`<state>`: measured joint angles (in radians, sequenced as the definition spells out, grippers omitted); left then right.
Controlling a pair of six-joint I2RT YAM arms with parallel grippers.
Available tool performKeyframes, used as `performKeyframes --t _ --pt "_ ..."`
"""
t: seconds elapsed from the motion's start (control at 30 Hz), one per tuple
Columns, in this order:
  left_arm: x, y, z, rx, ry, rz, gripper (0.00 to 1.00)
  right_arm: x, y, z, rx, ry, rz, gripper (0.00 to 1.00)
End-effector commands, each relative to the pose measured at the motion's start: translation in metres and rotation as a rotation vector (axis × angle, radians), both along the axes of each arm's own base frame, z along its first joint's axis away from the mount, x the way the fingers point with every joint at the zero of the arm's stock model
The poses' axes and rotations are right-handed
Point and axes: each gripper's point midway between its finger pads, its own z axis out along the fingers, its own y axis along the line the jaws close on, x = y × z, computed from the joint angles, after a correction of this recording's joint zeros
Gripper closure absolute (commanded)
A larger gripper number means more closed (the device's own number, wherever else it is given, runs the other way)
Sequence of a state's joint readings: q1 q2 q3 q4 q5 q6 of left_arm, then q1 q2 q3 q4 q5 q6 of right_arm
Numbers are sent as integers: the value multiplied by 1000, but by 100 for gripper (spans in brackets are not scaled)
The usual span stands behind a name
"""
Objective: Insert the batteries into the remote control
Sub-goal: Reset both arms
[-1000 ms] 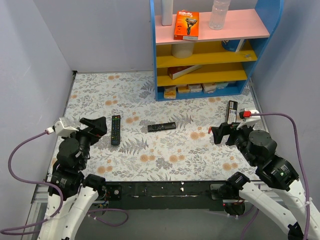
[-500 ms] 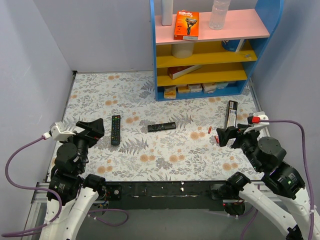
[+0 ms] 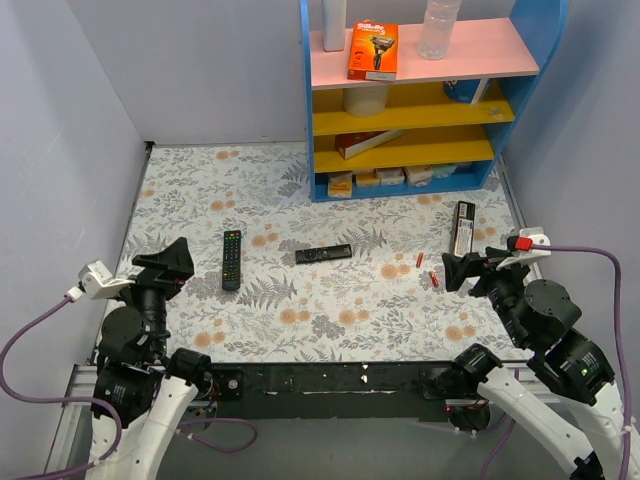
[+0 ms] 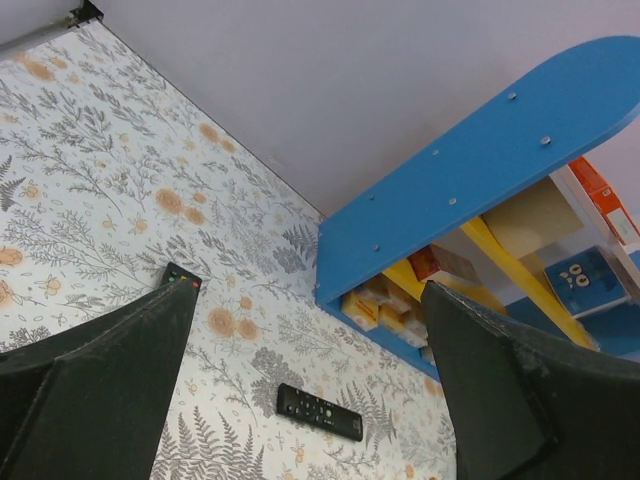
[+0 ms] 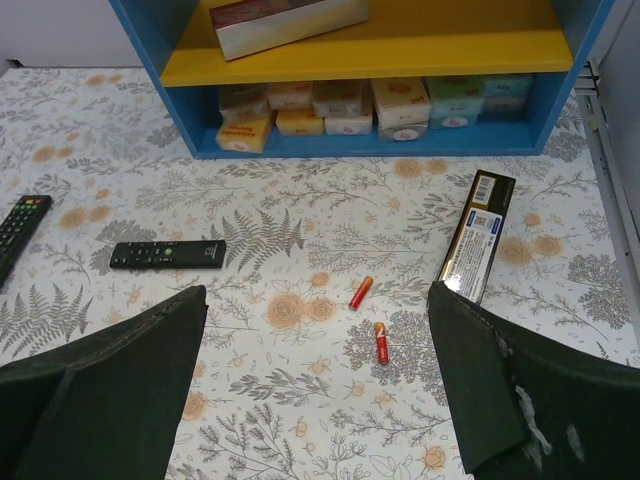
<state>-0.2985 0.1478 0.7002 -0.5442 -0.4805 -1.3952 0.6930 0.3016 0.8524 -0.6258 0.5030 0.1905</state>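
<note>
Two little red batteries (image 5: 361, 292) are lying loose on the flowery table (image 3: 330, 310), over on the right side, close together but not touching. The remote control (image 3: 231, 260), the one with red and green buttons at its far end, sits on the left of the table, well apart from them. It's buttons-up, so I can't tell anything about its battery bay. Between the two lies a slimmer black remote (image 3: 323, 253). A flat black thing with a silver edge (image 5: 477, 237) lies near the batteries on their right, in front of the blue shelf (image 3: 306, 120). The right gripper (image 3: 468, 268) hangs near the batteries, fingers (image 5: 110, 390) spread wide, holding nothing. The left gripper (image 3: 168, 262) is near the remote control and is spread wide too.
</note>
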Motion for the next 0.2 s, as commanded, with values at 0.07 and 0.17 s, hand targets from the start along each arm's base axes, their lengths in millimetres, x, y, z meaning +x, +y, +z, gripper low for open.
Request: performKeyframes --t 0.07,0.17 --pt "2 9 -8 -26 -9 55 2 9 -5 15 -5 -57 -48 2" --pt "3 8 -10 -27 0 55 2 11 -4 18 -19 -67 -43 2"
